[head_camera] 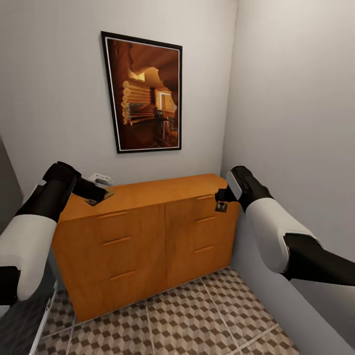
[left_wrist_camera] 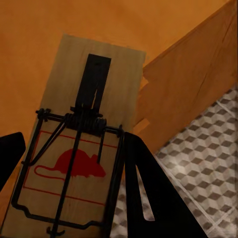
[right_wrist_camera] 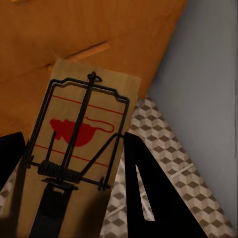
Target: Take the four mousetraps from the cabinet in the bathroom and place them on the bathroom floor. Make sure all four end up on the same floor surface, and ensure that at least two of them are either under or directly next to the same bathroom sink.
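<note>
Orange-brown wood makes up the cabinet [head_camera: 148,246], a wide chest of drawers with bar handles, which is seen standing against the grey back wall in a corner, on the cube-patterned bathroom floor [head_camera: 207,320]. A framed picture [head_camera: 143,91] of a log interior is hung on the wall above it, and a small white gadget [head_camera: 100,179] is seen at the back of the cabinet's top at its left end.

One mousetrap [left_wrist_camera: 74,148] is gripped between the fingers of the left gripper [head_camera: 97,195], held low over the left end of the cabinet top. In the left wrist view its long axis runs along the fingers, with the dark tongue at the far end and the red mouse mark and wire bow at the near end, between the fingers. Whether its board touches the top cannot be told.

A second mousetrap [right_wrist_camera: 74,148] is clasped by the right gripper [head_camera: 222,202], held in the air in front of the cabinet's upper right corner, by the top right drawer. Its long axis also lies along the fingers, but it is reversed: the spring and dark tongue lie near the gripper, the red mark and wire bow point away, over cabinet front and floor.
</note>
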